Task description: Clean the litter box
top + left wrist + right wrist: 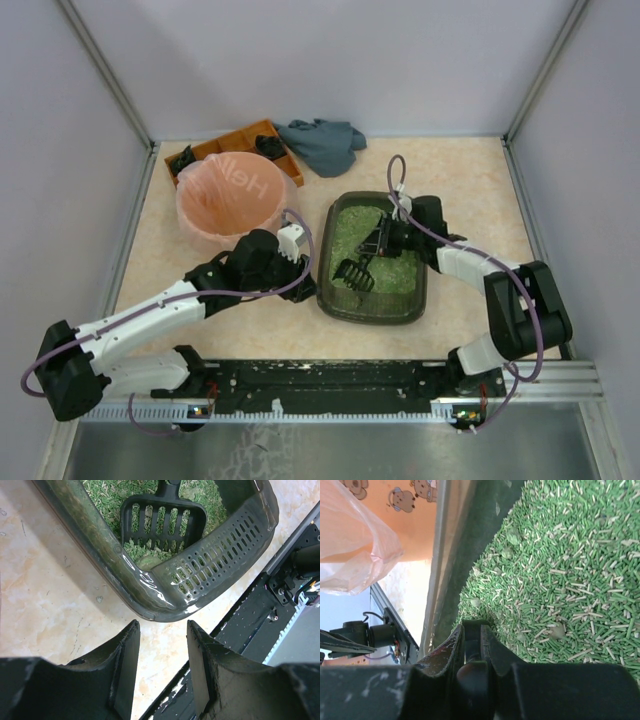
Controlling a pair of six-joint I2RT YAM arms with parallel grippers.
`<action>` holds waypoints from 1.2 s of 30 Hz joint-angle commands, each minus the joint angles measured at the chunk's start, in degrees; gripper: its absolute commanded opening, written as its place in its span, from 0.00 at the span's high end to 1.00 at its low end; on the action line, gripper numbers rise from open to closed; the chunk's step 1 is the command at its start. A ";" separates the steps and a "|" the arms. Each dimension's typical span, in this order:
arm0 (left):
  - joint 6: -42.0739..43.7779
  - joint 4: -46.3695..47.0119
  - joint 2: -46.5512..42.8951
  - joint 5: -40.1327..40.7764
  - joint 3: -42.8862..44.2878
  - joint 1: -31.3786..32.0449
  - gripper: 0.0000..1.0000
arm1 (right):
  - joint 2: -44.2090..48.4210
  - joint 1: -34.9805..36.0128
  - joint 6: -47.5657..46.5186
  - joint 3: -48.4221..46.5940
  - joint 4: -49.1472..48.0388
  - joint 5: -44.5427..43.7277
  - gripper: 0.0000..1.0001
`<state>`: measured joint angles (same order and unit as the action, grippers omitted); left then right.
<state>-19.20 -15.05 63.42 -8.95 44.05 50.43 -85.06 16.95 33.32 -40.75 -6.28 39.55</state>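
The litter box (326, 292) is a dark grey-green tray of pale green granules at mid-table. A black slotted scoop (354, 273) rests in it, head toward the near end. My right gripper (386, 236) is shut on the scoop's handle. In the right wrist view the right gripper (472, 630) pinches the handle (471, 645) above the granules (560, 565), with a few greyish clumps (557, 630) among them. My left gripper (301, 250) hangs beside the box's left wall. In the left wrist view the left gripper (162, 630) stands open and empty, just short of the box's corner (160, 597). The scoop (165, 520) shows beyond it.
A round bin with a pink bag (228, 197) stands left of the box. Behind it are an orange compartmented tray (243, 143) and a grey cloth (322, 143). A perforated insert (220, 550) lines the box's near end. The black base rail (330, 378) runs along the near edge.
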 commanded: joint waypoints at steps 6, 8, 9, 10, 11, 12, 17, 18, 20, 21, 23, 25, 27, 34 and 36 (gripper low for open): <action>1.24 -0.29 -1.23 0.64 0.43 0.19 0.52 | 1.92 -0.63 -0.51 -5.06 -6.49 1.59 1.00; 1.32 -0.77 -1.56 0.91 0.39 0.27 0.52 | 1.00 -1.17 -0.60 -5.30 -7.98 2.07 1.00; 1.36 -0.96 -1.64 1.14 0.36 0.20 0.52 | 0.52 -1.55 -0.35 -5.30 -8.95 2.50 1.00; 1.42 -1.16 -1.85 1.25 0.40 0.26 0.52 | 0.06 -1.90 0.02 -5.30 -9.95 2.98 1.00; 1.51 -1.20 -1.99 1.43 0.29 0.27 0.52 | -0.39 -2.37 0.60 -5.35 -10.84 3.39 1.00; 1.40 -1.29 -2.21 1.70 0.17 0.24 0.52 | -0.76 -2.86 0.97 -5.43 -11.68 3.82 1.00; 1.37 -1.47 -2.51 2.19 0.07 0.21 0.52 | -1.76 -5.08 2.28 -5.80 -13.92 4.81 1.00; 1.38 -1.47 -2.49 2.26 0.08 0.21 0.52 | -1.90 -5.47 2.27 -5.89 -13.94 4.82 1.00; 1.41 -1.56 -2.46 2.42 0.11 0.24 0.52 | -1.95 -6.26 2.35 -5.83 -13.93 4.75 1.00; 1.37 -1.56 -2.44 2.44 0.08 0.20 0.52 | -1.95 -6.71 2.34 -5.79 -13.97 4.63 1.00; 1.45 -1.65 -2.42 2.56 0.15 0.25 0.52 | -1.86 -7.49 2.49 -5.62 -14.18 4.57 1.00; 1.49 -1.73 -2.42 2.64 0.20 0.20 0.52 | -1.58 -8.20 2.51 -5.37 -14.33 4.49 1.00; 1.53 -1.74 -2.42 2.63 0.26 0.19 0.52 | -1.12 -8.93 2.62 -5.07 -14.45 4.13 1.00; 1.63 -1.74 -2.16 2.68 0.51 0.22 0.52 | 2.04 -10.89 3.51 -3.80 -14.48 2.37 1.00; 1.67 -1.66 -2.16 2.75 0.65 0.20 0.52 | 3.40 -11.13 3.95 -3.28 -14.39 1.39 1.00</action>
<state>-18.13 -16.73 61.89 -6.66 44.05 50.43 -86.48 6.79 36.16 -43.27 -17.12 42.30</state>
